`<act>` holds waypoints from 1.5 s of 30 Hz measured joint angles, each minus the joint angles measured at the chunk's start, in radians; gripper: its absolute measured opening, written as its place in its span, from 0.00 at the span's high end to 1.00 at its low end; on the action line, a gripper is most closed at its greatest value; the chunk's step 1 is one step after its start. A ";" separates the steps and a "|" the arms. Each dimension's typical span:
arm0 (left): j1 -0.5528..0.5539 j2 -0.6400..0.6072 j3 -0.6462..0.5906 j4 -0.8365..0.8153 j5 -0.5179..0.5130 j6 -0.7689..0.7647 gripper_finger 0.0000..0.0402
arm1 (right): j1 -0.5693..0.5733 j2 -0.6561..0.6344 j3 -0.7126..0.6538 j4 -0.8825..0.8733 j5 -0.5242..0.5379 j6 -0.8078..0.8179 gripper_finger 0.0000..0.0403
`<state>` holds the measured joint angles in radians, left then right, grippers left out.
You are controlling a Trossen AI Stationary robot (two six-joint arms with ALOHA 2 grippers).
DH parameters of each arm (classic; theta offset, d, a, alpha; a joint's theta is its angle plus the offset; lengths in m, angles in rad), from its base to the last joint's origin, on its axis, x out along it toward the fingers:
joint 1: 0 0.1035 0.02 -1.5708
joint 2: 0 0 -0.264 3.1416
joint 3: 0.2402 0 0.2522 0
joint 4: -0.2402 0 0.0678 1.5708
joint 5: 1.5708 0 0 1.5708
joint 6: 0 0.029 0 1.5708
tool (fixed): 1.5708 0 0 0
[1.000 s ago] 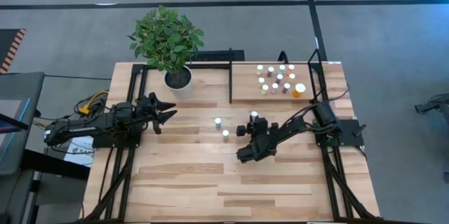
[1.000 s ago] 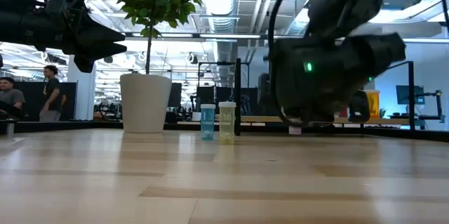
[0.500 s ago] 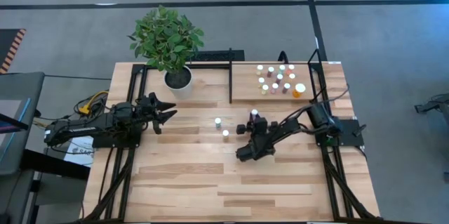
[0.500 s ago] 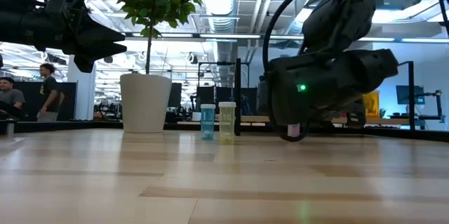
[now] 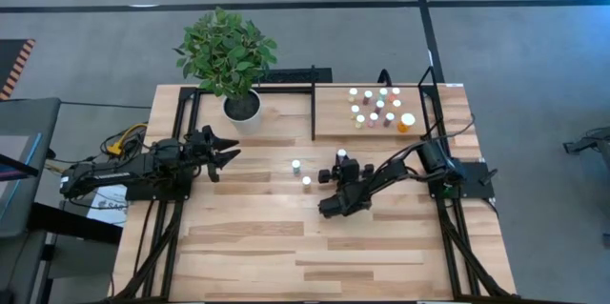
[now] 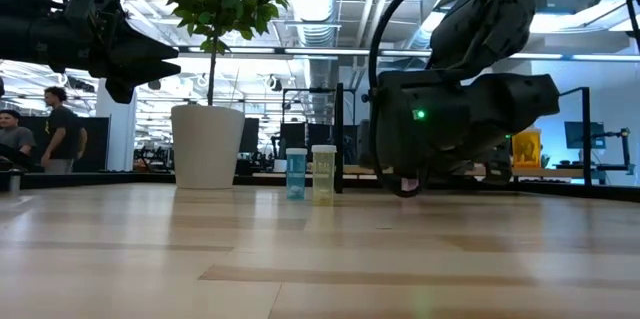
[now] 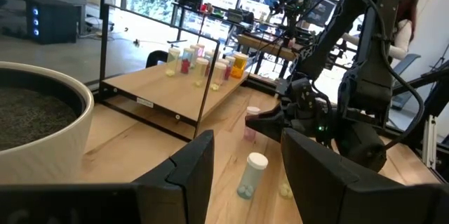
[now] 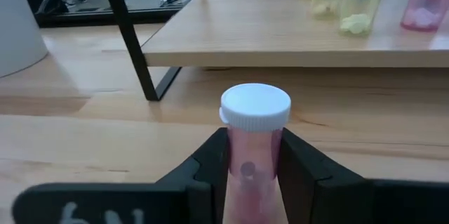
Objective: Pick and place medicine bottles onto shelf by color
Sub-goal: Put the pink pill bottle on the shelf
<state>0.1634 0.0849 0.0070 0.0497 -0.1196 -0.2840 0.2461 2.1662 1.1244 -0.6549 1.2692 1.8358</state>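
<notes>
A pink medicine bottle [image 8: 252, 161] with a white cap stands upright between the fingers of my right gripper [image 5: 341, 163], mid-table, in front of the shelf [image 5: 334, 118]. Several medicine bottles [image 5: 379, 106] stand on the shelf's right part. Two more stand on the tabletop left of my right gripper: a bluish one [image 6: 296, 173] and a yellowish one [image 6: 323, 174]. My left gripper [image 5: 229, 151] hangs open at the table's left, level, above the tabletop, and touches nothing. My right gripper pinches the pink bottle's body just below the cap [image 8: 251, 148] between its two fingers [image 8: 210, 161]. The fingers come from the table's near side, slanting slightly down. The bottle stays upright, its base [image 6: 408, 188] close to the tabletop; whether it rests there I cannot tell.
A white plant pot [image 5: 242, 107] with a leafy plant stands at the far left of the table. The shelf's black frame bars [image 5: 314, 109] rise at the shelf's left edge. People show in the room beyond the table.
My right arm has sunk a little and shifted slightly toward the table's left, keeping the pink bottle upright in its shut fingers.
</notes>
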 joint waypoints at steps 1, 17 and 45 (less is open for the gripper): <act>0.000 0.000 0.000 0.000 0.000 0.000 0.62 | 0.000 0.000 0.000 0.007 -0.001 -0.010 0.72; 0.000 0.000 0.000 0.000 0.000 0.000 0.62 | 0.045 -0.019 0.000 -0.004 -0.067 0.029 0.42; 0.000 0.000 0.000 0.000 0.000 0.000 0.62 | -0.088 -0.537 0.143 -0.349 -0.967 -0.020 0.45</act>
<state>0.1632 0.0853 0.0069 0.0496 -0.1196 -0.2840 0.1583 1.6290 1.2671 -1.0039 0.3023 1.8161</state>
